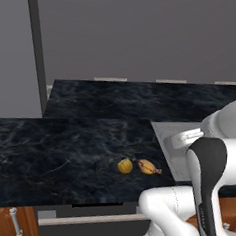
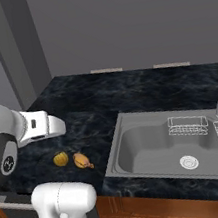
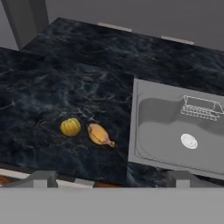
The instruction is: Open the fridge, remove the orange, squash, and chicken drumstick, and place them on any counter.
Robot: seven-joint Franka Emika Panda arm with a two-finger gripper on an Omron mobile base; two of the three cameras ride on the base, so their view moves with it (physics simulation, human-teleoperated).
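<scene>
Golden-brown tapering chicken drumstick (image 3: 100,134) on glossy counter (image 3: 52,87).

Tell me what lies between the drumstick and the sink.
Nothing: only bare counter between the drumstick and the sink, shown in the hand view.

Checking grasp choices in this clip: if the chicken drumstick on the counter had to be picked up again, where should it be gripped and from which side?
Probably from straight above, across the plump middle of the chicken drumstick. It lies flat on the counter with its thin tip toward the sink. Set the fingers crosswise to its long axis, minding the small yellow squash close beside it.
</scene>
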